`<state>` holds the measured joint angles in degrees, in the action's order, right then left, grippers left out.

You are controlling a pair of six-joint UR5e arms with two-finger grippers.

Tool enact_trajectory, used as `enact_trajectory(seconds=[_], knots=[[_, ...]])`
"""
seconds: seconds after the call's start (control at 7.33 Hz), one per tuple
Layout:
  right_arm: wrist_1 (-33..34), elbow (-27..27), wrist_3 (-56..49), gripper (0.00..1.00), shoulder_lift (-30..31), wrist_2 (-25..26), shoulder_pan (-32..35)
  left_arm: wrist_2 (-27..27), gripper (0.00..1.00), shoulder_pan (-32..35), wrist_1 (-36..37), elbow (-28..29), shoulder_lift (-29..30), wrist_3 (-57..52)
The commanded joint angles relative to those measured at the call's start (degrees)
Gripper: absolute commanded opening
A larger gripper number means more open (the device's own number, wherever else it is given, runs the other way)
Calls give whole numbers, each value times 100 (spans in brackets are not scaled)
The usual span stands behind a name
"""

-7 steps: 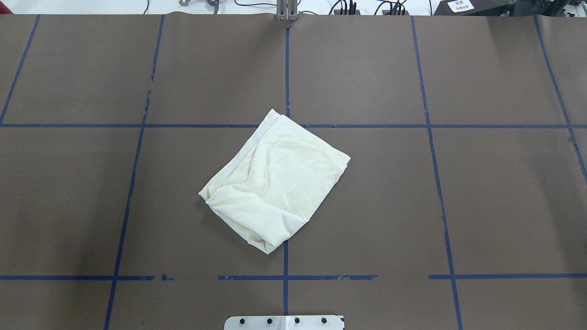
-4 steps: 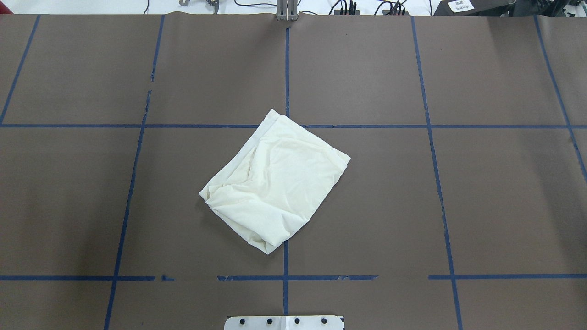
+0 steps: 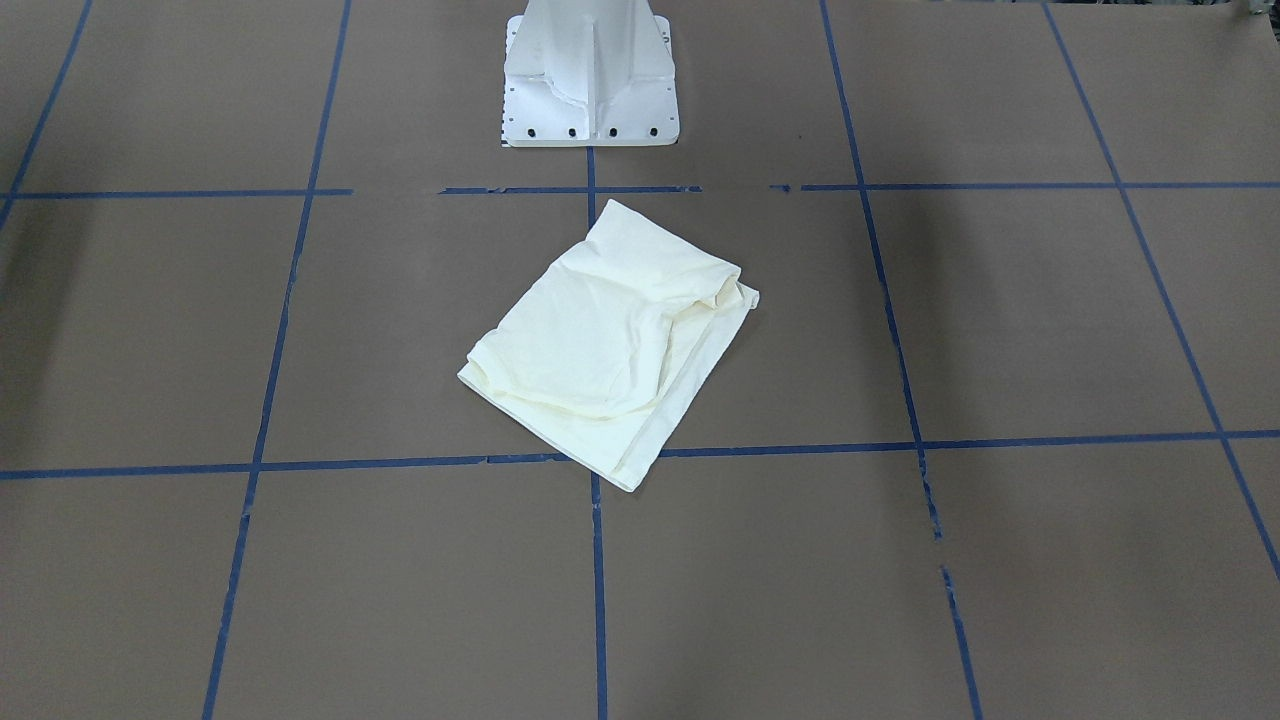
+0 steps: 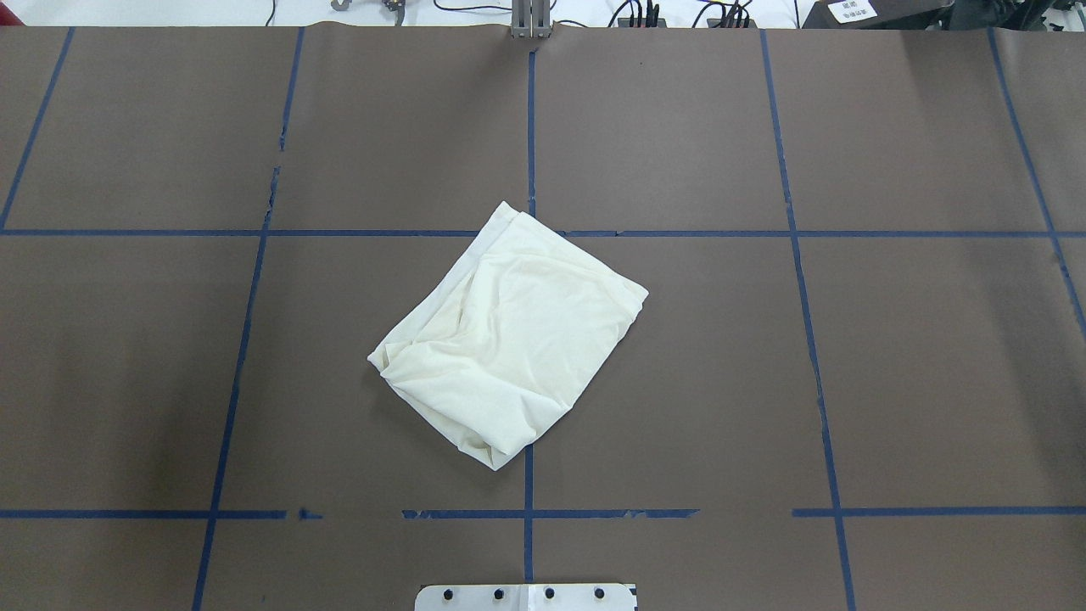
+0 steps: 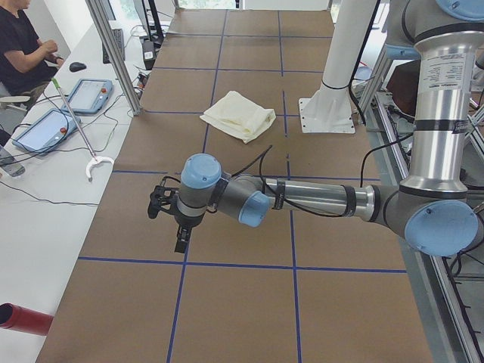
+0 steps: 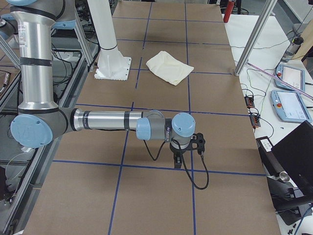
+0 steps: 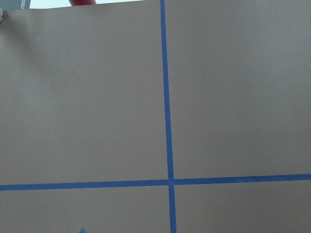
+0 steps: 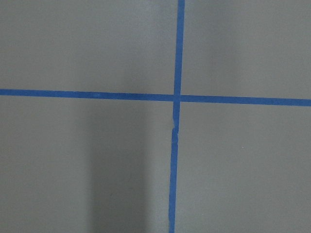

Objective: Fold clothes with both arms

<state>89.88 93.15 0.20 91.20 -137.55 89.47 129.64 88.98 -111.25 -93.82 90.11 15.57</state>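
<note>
we see the t-shirt (image 4: 509, 339) lying folded into a compact, roughly four-sided bundle near the middle of the brown surface (image 4: 848, 356). its plain cream side is up, and it sits at an angle to the blue tape lines (image 4: 814, 339). its far corner crosses a tape line. its near corner points towards the white pedestal base (image 3: 590, 70), just beside the centre line. creases and a bunched corner show on the bundle's side towards the robot's left.

the left arm (image 5: 302, 198) stretches out low over its own end of the surface, well apart from the t-shirt, with the left pincer (image 5: 181, 240) pointing down. the right arm (image 6: 107, 120) does the same at the other end, with the right pincer (image 6: 178, 160) pointing down. we see both pincers only from the side, so we cannot tell how far either is open, but neither holds anything. both wrist views show only brown surface and crossing tape.
</note>
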Motion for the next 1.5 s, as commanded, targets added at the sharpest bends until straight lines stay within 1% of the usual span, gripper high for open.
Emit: enact_trajectory(seconds=[0.0,0.27,0.41,0.55,0.96,1.36], knots=[[-23,79,242,100,-14,-36,0,0,100,-3,-2,4,7,-1],[-32,142,393,100,-32,17,0,-9,100,-3,24,4,15,164],[-23,142,376,100,-110,165,0,-26,100,-12,7,-4,15,618],[-14,151,315,100,-146,254,0,-27,100,-56,-2,-13,24,840],[12,221,7,100,-138,255,0,-35,100,-65,15,-13,42,878],[21,195,-20,100,-146,220,-9,-44,100,-65,6,-22,42,860]])
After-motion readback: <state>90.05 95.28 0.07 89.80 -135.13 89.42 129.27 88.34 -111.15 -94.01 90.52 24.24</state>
